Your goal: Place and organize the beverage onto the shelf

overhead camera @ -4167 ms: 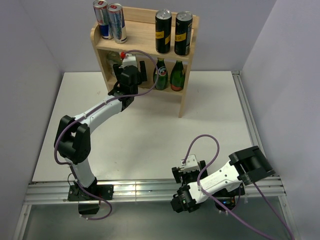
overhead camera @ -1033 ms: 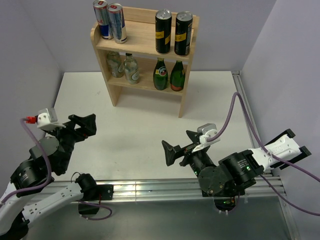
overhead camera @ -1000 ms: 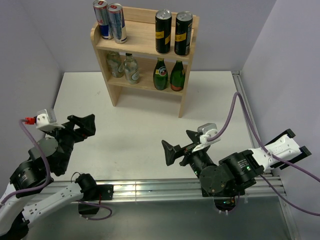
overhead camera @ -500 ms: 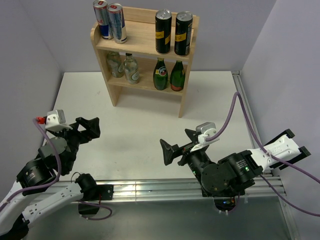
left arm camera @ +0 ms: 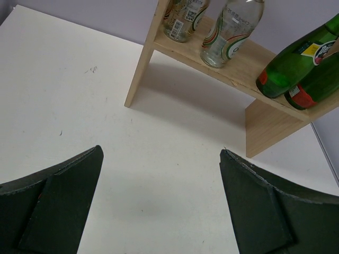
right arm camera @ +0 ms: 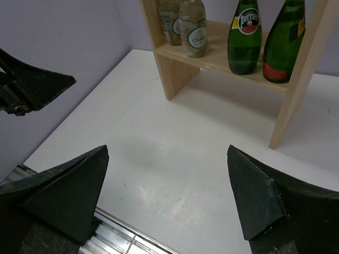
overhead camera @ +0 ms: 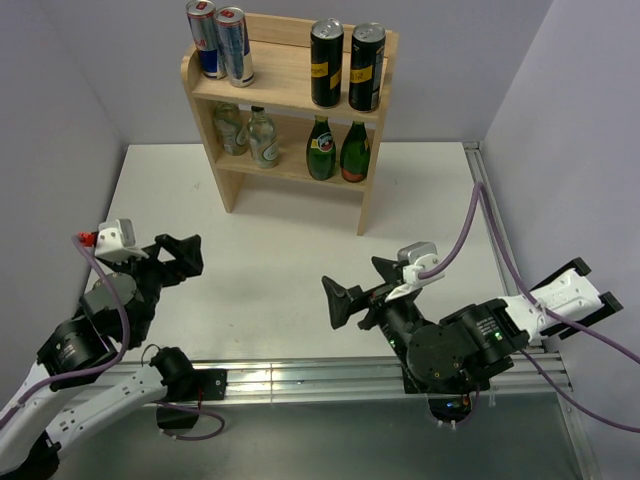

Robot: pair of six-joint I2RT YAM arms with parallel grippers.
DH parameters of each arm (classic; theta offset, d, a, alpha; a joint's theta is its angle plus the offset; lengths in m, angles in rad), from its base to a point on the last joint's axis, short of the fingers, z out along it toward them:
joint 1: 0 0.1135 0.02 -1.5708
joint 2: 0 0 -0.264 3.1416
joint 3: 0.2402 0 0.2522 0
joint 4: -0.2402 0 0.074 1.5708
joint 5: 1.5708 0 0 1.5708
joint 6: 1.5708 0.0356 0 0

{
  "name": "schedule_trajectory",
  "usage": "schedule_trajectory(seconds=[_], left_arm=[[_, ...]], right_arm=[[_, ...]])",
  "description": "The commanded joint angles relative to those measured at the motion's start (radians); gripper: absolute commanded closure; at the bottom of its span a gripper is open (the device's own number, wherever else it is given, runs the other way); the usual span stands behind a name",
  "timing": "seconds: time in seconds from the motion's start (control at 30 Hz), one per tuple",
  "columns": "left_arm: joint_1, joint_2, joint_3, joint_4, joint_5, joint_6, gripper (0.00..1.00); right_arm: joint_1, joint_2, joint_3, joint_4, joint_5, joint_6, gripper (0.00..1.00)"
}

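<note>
Top view: light-wood two-tier shelf stands at the far edge of the white table. Top tier has two slim blue-and-silver cans on the left and two tall black cans on the right. Lower tier has two clear glass bottles on the left and two green glass bottles on the right. All are upright. The left gripper is over the near-left of the table, jaws spread wide, empty. The right gripper is near-centre-right, also wide, empty. Both are well apart from the shelf.

Left wrist: left gripper is wide, with bare table between the fingers. The shelf's lower tier is ahead, clear bottles centre-top, green ones at the right edge.

Right wrist: right gripper is wide, holding nothing. The lower tier is ahead, clear pair left, green pair right, one labelled Perrier.
</note>
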Motion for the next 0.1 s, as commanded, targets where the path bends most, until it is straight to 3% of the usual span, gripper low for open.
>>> schedule_trajectory(seconds=[0.0,0.07], left_arm=[[0.016,0.009,-0.011,0.043,0.028,0.031,0.01],[0.022,0.011,-0.011,0.046,0.032,0.033,0.01]], right_arm=[[0.005,-0.016,0.016,-0.014,0.192,0.021,0.0],[0.006,-0.015,0.022,-0.05,0.205,0.047,0.0]])
